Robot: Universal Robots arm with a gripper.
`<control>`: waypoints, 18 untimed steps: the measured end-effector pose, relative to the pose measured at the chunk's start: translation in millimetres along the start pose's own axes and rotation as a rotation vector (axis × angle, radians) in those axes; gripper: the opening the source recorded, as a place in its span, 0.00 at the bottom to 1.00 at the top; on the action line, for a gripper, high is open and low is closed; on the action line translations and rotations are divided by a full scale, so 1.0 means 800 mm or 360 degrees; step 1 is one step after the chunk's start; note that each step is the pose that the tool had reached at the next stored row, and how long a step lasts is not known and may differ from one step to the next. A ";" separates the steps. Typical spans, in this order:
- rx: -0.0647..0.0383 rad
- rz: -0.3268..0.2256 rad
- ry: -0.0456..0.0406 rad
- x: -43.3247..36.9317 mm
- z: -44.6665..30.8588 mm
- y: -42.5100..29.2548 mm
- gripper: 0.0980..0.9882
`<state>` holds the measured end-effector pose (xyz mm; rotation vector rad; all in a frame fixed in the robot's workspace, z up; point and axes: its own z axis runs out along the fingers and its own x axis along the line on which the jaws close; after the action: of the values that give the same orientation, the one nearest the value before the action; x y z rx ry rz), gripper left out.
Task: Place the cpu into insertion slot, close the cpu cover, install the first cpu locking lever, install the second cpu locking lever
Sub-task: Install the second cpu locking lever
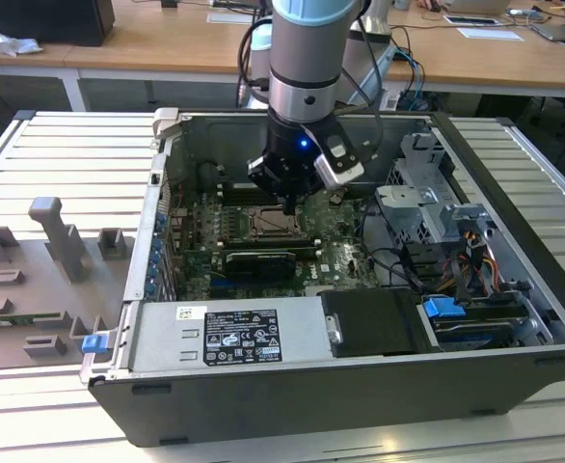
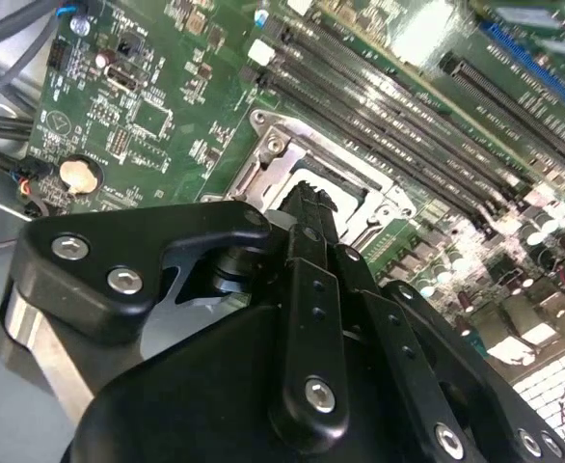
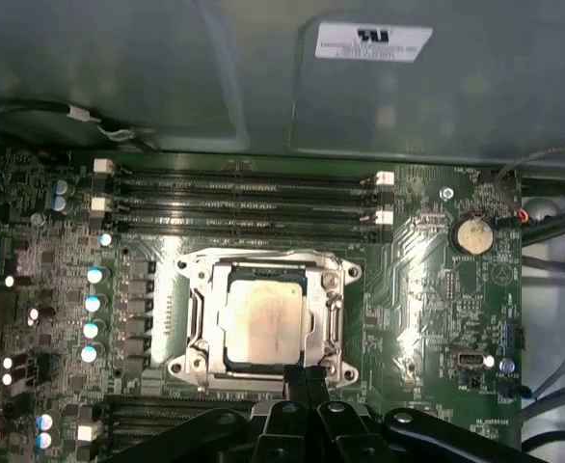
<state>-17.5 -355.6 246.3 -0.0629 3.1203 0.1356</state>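
The cpu (image 3: 263,323), a pale silvery square, lies in the insertion slot (image 3: 190,363) on the green board. The cpu cover (image 3: 201,313), a dull-silver frame, lies flat around the chip, whose face shows through its cut-out. My gripper (image 3: 305,374) is shut, its two thin black fingers pressed together at the edge of the cover's frame; I cannot tell whether they touch it. In the second wrist view the gripper (image 2: 308,199) has its serrated tip right over the slot's metal frame (image 2: 281,159). In the exterior view the gripper (image 1: 290,204) hangs just above the slot (image 1: 266,227) inside the open computer case.
Rows of black memory slots (image 3: 244,198) run beside the socket, and blue-topped capacitors (image 3: 94,303) stand along another side. A coin battery (image 3: 471,233) sits near cables (image 3: 552,241). In the exterior view, a long black card (image 1: 258,262), the power supply (image 1: 229,338) and drive cages (image 1: 437,217) crowd the case.
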 end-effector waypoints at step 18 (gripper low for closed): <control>-0.0017 -0.0003 0.0000 0.001 -0.0014 -0.0222 0.01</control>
<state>-17.7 -373.4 245.8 -0.0662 3.1194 0.1520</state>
